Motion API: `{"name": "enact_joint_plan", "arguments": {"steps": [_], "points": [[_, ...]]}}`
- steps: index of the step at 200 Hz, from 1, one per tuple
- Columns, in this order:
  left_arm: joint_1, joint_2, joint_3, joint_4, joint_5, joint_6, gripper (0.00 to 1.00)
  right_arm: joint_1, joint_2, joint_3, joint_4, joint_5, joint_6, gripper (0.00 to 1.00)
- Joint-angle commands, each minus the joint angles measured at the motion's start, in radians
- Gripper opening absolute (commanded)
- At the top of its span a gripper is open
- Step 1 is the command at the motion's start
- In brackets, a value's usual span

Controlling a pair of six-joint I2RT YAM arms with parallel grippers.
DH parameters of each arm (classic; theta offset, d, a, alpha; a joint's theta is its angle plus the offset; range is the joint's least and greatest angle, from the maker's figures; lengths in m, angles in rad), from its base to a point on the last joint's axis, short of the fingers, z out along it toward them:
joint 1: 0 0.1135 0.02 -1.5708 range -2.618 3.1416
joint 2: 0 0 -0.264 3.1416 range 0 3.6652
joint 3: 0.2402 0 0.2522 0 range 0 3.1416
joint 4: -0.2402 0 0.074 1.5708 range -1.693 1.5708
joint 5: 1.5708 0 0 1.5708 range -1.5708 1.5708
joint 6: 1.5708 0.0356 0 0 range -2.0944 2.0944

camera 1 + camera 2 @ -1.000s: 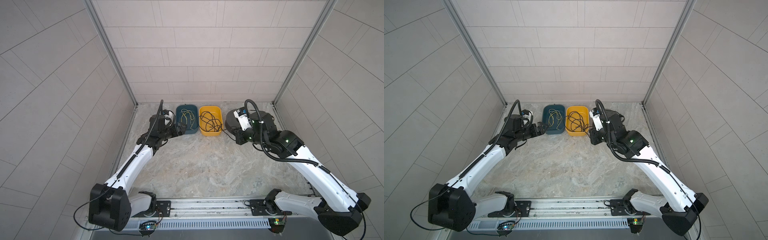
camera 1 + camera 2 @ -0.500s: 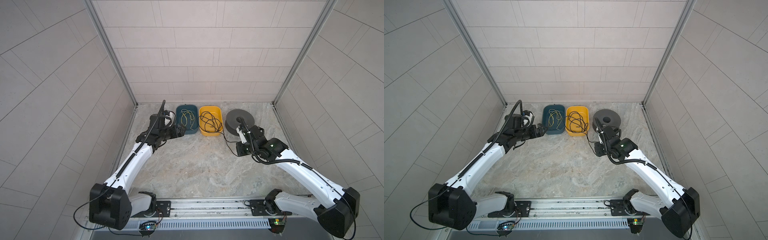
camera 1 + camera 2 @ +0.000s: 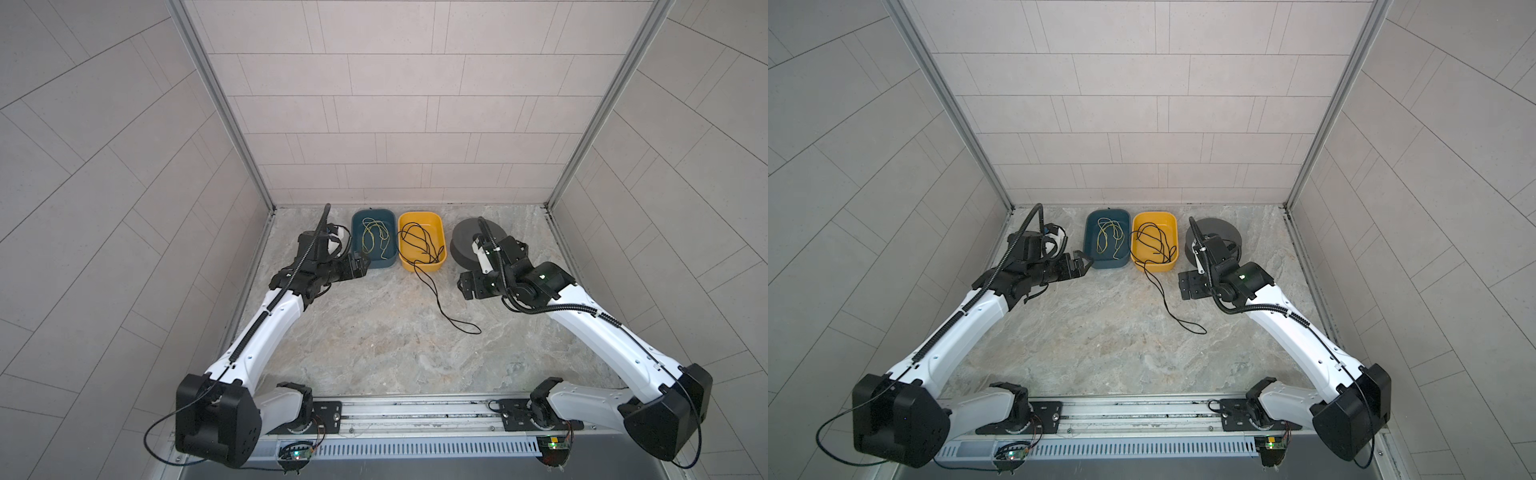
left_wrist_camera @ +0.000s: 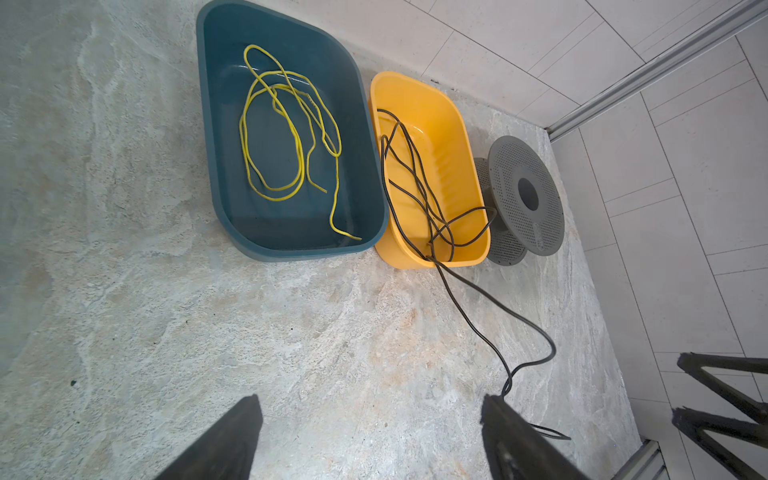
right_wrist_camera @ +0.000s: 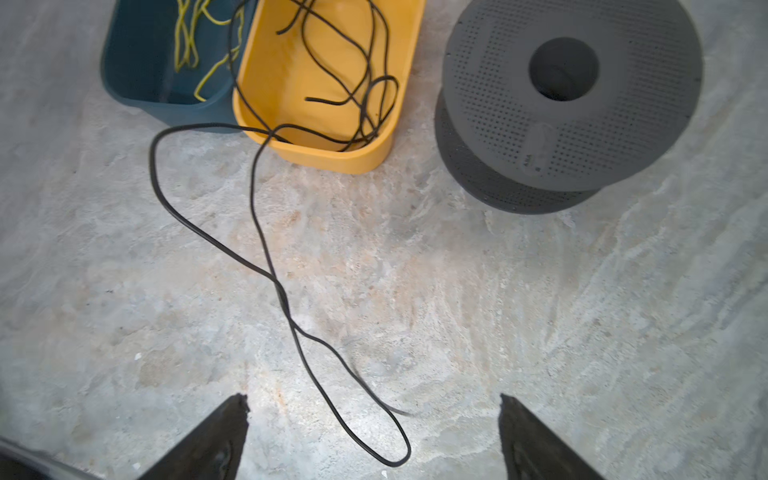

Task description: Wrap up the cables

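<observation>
Marbled worktop (image 5: 457, 311) carries a limp, light black cable (image 5: 282, 299) spilling from the yellow tray (image 5: 332, 160); its loop looks easiest to pinch; left tool (image 4: 370, 399) and right tool (image 5: 374, 401) gape empty.

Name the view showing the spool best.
Right wrist: the spool is large and unblocked, perforated flanges and hub clear. Left wrist shows it smaller, partly behind the yellow bin. In both top views the right arm covers it partly.
</observation>
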Motion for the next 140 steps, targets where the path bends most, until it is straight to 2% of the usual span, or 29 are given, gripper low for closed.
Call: {"name": "enact_joint_plan", "arguments": {"steps": [1, 36, 58, 84, 116, 140], "points": [[0.006, -0.024, -0.010, -0.006, -0.017, 0.022, 0.89, 0.009, 0.073, 0.075, 0.032, -0.097, -0.083, 0.99], [0.006, -0.027, -0.012, -0.012, -0.023, 0.027, 0.89, 0.015, 0.207, 0.213, 0.032, -0.145, -0.183, 0.99], [0.007, -0.031, -0.013, -0.011, -0.030, 0.029, 0.89, 0.014, 0.313, 0.292, 0.015, -0.150, -0.192, 0.99], [0.008, -0.025, -0.015, -0.004, -0.023, 0.027, 0.89, 0.016, 0.441, 0.379, 0.036, -0.273, -0.109, 0.98], [0.008, -0.023, -0.018, -0.001, -0.022, 0.024, 0.89, 0.024, 0.562, 0.463, 0.031, -0.264, 0.036, 0.99], [0.008, -0.029, -0.021, 0.000, -0.027, 0.025, 0.89, 0.027, 0.611, 0.453, 0.106, -0.327, 0.155, 0.99]]}}
